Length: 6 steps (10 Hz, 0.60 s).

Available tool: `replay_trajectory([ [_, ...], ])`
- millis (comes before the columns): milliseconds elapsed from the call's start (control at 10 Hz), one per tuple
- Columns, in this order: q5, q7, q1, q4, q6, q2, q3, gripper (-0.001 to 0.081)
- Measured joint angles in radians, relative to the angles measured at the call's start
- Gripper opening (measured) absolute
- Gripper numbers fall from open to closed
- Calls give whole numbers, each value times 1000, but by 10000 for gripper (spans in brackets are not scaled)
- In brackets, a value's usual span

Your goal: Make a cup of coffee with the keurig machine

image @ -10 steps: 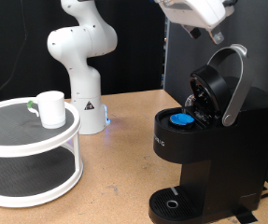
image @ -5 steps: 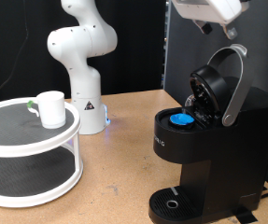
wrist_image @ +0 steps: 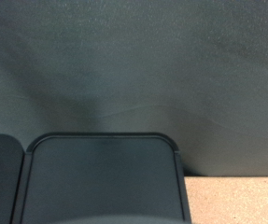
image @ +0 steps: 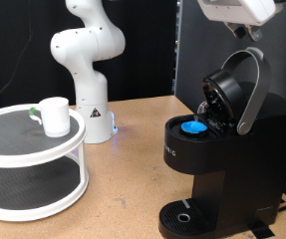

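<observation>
The keurig machine (image: pixel 222 159) stands at the exterior view's right with its lid raised and its grey handle (image: pixel 250 95) up. A black pod with a blue top (image: pixel 192 126) sits in the open holder. The drip tray (image: pixel 187 217) is bare. The white cup (image: pixel 54 116) stands on a white round two-tier stand (image: pixel 33 149) at the left, far from the gripper. My gripper (image: pixel 244 32) hangs at the top right edge, above the raised handle and apart from it, with nothing seen in it. Its fingers do not show in the wrist view.
The white robot base (image: pixel 88 70) stands behind the stand on the wooden table (image: pixel 133 189). A black backdrop (image: pixel 187 50) rises behind the machine. The wrist view shows a dark rounded-corner panel (wrist_image: pixel 104 177), dark backdrop and a strip of table (wrist_image: pixel 232 201).
The gripper has moved to the exterior view's right and slightly up, from above the lid's left side to above the handle. The machine, pod and cup have not moved.
</observation>
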Motion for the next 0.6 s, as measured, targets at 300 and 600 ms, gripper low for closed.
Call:
replay_trajectory([
  [300, 0, 5, 0, 3, 27, 10, 26, 151],
  [600, -11, 26, 0, 3, 54, 25, 53, 7],
])
